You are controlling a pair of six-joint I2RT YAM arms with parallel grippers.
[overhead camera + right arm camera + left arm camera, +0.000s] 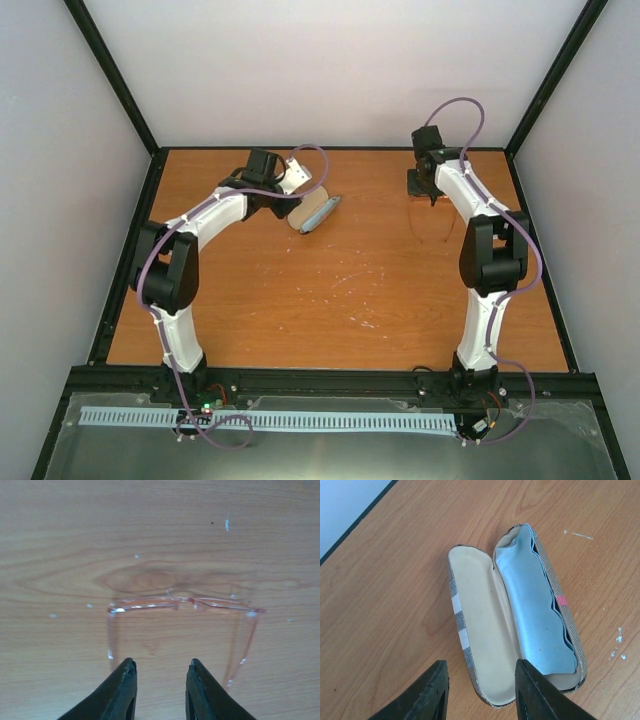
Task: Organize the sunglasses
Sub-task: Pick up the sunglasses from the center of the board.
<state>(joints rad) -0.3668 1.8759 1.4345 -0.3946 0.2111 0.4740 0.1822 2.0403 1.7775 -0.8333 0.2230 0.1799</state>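
The sunglasses lie on the wooden table with both temples unfolded, pointing toward the right wrist camera; frame and lenses are translucent orange-pink. My right gripper is open and empty, well above the table between the two temples and short of the front. The oval case lies open on the table, its cream lining up, with the light blue cloth in its other half. My left gripper is open and empty over the case's near end. From above, the case is at the back centre-left.
A black frame and pale walls bound the table on the left, back and right. Small white scratches mark the middle of the wood. Both arm bases stand at the near edge.
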